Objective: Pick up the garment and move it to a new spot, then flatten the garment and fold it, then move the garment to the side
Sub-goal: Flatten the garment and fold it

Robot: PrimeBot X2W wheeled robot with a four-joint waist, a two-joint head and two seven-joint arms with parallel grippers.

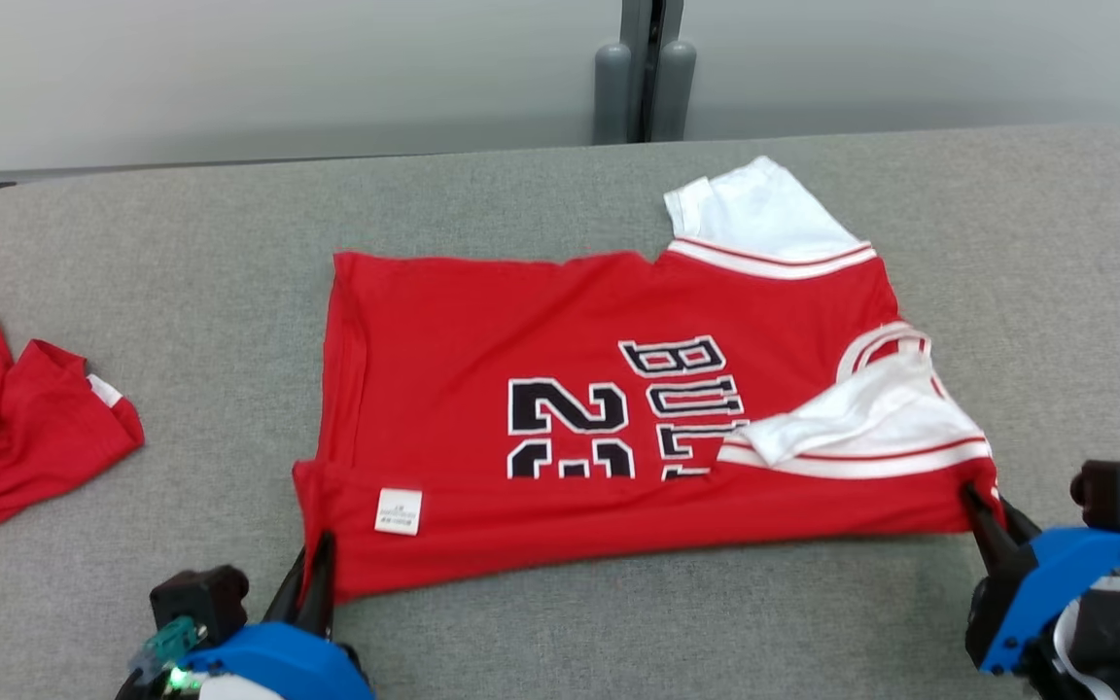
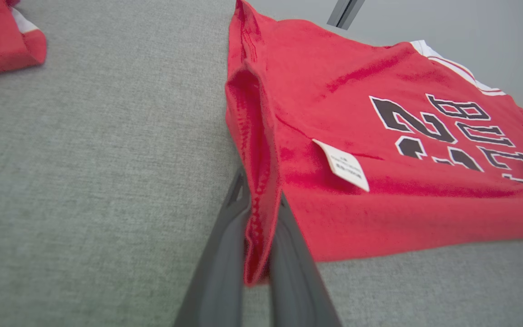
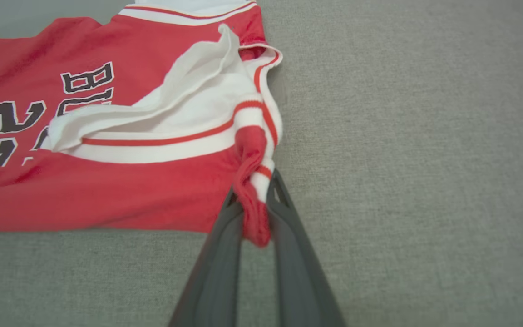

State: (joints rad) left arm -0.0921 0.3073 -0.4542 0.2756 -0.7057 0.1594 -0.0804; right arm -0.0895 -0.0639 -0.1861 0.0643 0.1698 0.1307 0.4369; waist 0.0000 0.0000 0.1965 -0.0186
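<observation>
Head view: a red basketball jersey (image 1: pixel 609 428) with white sleeves and black lettering lies spread across the middle of a grey padded table (image 1: pixel 560 185). Its near long edge is already turned over, showing a white care label (image 1: pixel 398 510). The left gripper (image 1: pixel 317 574) pinches the near left corner of that edge, and the right gripper (image 1: pixel 983 510) pinches the near right corner. A second red garment (image 1: pixel 16 437) lies crumpled well apart at the table's left end.

Left wrist view: the two dark fingers (image 2: pixel 225 254) are closed on the doubled red hem at the corner, with cloth sandwiched between them. The label sits just beyond, on the turned-over strip.

Right wrist view: the fingers (image 3: pixel 298 254) are closed on a twisted bunch of red cloth and white striped trim. Just beyond it, the near white sleeve (image 3: pixel 175 113) lies rumpled on the red body.

The step in hand looks like a fold along the length. To do it well, both arms should probably move together and keep the edge between them lightly taut. They should lay it down straight and let go. The bunched right-hand grip and the loose sleeve could drag a crease into the fold.
</observation>
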